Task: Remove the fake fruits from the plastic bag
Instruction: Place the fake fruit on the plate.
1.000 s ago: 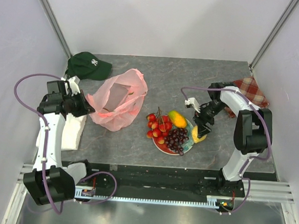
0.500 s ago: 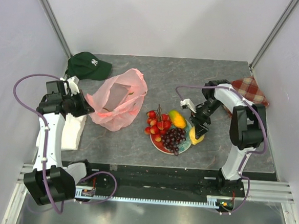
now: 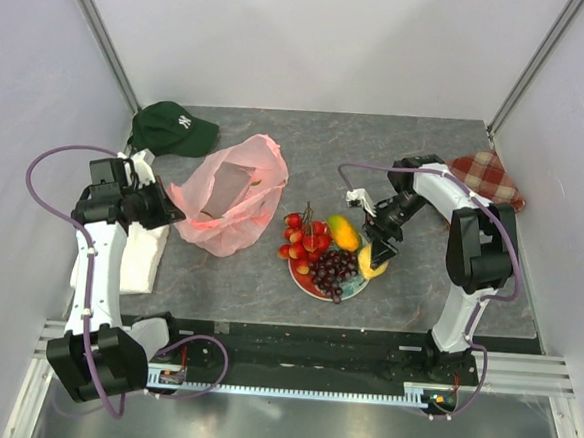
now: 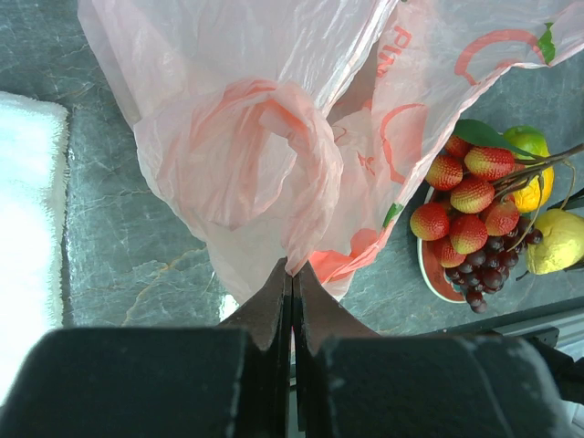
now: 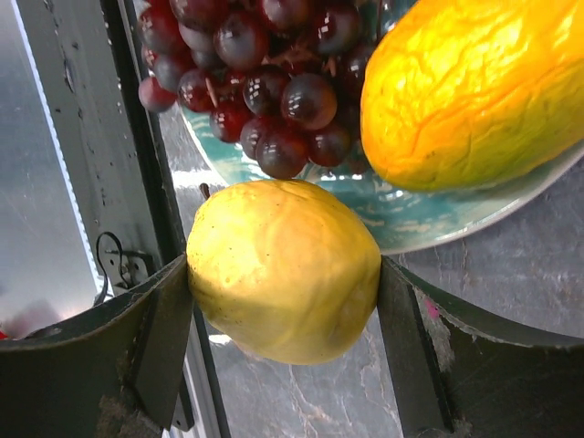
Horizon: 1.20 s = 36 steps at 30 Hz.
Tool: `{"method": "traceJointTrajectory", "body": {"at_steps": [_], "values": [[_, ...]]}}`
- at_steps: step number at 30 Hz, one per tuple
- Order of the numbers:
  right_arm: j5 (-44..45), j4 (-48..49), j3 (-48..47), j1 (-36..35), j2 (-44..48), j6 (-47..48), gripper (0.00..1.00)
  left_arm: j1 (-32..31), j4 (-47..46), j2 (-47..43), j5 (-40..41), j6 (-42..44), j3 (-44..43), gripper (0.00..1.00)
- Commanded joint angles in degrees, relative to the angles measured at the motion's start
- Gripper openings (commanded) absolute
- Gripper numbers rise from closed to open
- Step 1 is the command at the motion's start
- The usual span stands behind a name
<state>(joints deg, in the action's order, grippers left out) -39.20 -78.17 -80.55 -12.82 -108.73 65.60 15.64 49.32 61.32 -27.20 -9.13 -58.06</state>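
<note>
My right end effector point(image 3: 378, 253) is spread wide around the yellow lemon point(image 5: 283, 269), gripping it on both sides at the rim of the red plate point(image 3: 303, 282), just beside the dark grape bunch point(image 3: 331, 269). The red berries point(image 3: 300, 242) and orange-yellow fruit point(image 3: 343, 231) lie on that plate, right of the plastic bag point(image 3: 228, 200), which lies crumpled on the surface point(image 3: 377, 155). My left end effector point(image 4: 292, 269) is pinched tight on a fold at the bag's edge.

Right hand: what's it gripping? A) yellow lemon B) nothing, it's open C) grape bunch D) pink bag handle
A: in the right wrist view the right hand is clamped on the yellow lemon, pressing it from both sides.
</note>
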Motion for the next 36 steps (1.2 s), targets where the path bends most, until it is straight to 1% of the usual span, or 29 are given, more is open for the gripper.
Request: {"method": "traceJointTrajectory", "body": {"at_steps": [1, 5, 9, 13, 15, 18, 20, 22, 23, 24, 30, 36], "values": [[-4.40, -5.33, -0.75, -1.68, 1.33, -0.30, 0.36, 0.27, -0.98, -1.11, -1.63, 0.86, 0.23, 0.02], [-4.04, -4.01, 2.06, -2.65, -0.08, -0.04, 0.37, 0.44, -1.24, -1.03, -1.63, 0.78, 0.32, 0.02], [-4.13, 0.82, 3.65, -2.65, -0.61, -3.63, 0.39, 0.44, -1.16, -1.11, -1.63, 0.78, 0.06, 0.02], [-4.66, 4.43, 3.56, -2.74, -0.79, -6.01, 0.49, 0.62, -1.24, -1.38, -1.72, 0.78, -0.12, 0.02], [-5.36, 5.30, 3.65, -2.74, -0.79, -6.28, 0.51, 0.71, -1.16, -1.38, -1.80, 0.69, 0.05, 0.02], [-6.06, 6.71, 3.82, -2.65, -0.70, -7.24, 0.58, 0.80, -1.24, -1.47, -1.98, 0.51, 0.23, 0.02], [-6.59, 7.42, 4.17, -2.65, -0.78, -7.94, 0.59, 0.88, -1.16, -1.55, -2.07, 0.51, 0.32, 0.02], [-6.77, 7.86, 4.18, -2.74, -1.05, -7.95, 0.63, 1.06, -1.24, -1.64, -2.15, 0.60, 0.32, 0.02], [-6.85, 7.86, 4.35, -2.65, -1.05, -8.12, 0.96, 1.06, -1.16, -1.64, -2.15, 0.60, 0.32, 0.02], [-7.03, 7.95, 4.53, -2.65, -0.79, -8.04, 0.98, 1.06, -1.16, -1.64, -2.15, 0.60, 0.32, 0.02], [-5.36, 7.25, 4.44, -2.74, 1.58, -7.95, 0.98, 1.15, -1.16, -1.82, -2.42, 0.51, 0.67, 0.02], [-5.36, 4.26, 0.49, -2.56, 4.14, -8.47, 0.98, 1.06, -1.33, -1.64, -2.68, 0.51, 0.93, 0.02]]}}
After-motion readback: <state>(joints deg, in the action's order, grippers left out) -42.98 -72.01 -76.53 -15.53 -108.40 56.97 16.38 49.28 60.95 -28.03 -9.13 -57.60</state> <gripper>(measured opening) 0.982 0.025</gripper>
